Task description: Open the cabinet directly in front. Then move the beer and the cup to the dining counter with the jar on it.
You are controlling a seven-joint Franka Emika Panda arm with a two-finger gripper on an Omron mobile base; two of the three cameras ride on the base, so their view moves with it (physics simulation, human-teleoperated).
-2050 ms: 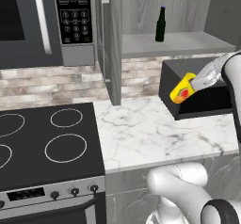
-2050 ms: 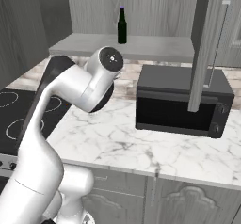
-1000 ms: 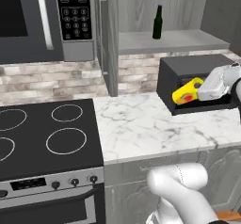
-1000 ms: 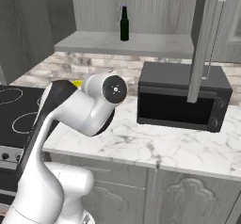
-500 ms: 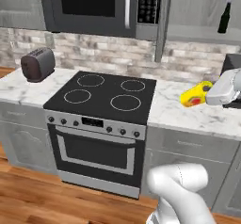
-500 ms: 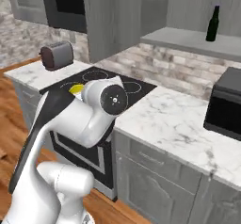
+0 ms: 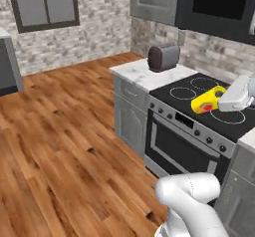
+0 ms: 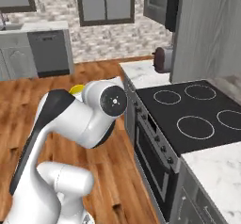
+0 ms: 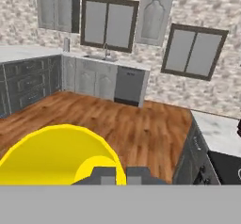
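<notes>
The yellow cup with its red-orange mark lies on its side in my gripper, which is shut on it above the floor in front of the black cooktop. In the hand view the cup bulks large at the lower left, just beyond my gripper, whose jaws are closed on its rim. A sliver of the cup peeks out behind my arm in the right base view. The cabinet, the beer and the jar are out of view.
A black cooktop with an oven below stands on my right. A dark toaster sits on the marble top beside it. Wide wooden floor stretches left. Grey low cabinets and a dishwasher line the far wall.
The whole picture has swung: the base has turned and driven away from the open wall cabinet and microwave toward the open floor. The cup stays gripped.
</notes>
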